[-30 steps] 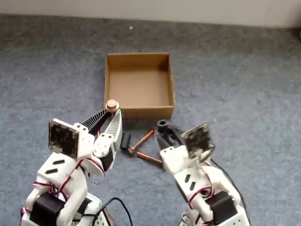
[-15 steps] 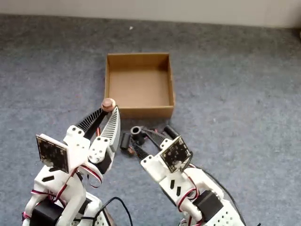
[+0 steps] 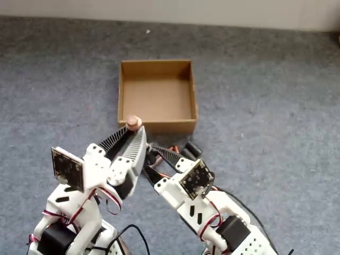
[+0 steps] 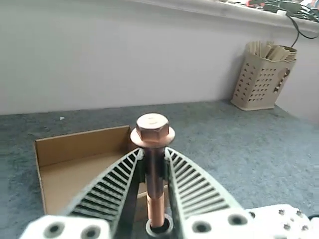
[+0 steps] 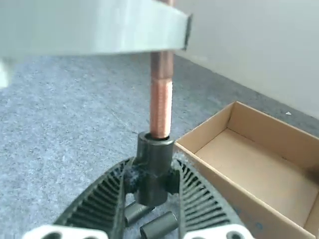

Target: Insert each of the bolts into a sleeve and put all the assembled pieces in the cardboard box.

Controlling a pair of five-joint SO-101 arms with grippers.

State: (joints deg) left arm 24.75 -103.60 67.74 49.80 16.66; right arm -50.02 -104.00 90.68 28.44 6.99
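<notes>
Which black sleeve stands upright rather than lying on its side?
The sleeve clamped in the right gripper, with the copper bolt's tip entering its top. The loose sleeves lie on their sides on the carpet.

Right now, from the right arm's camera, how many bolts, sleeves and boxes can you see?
1 bolt, its tip going into the held sleeve
3 sleeves: one sleeve in the right jaws, two more lying on the carpet under it
1 cardboard box
Total: 5
</notes>
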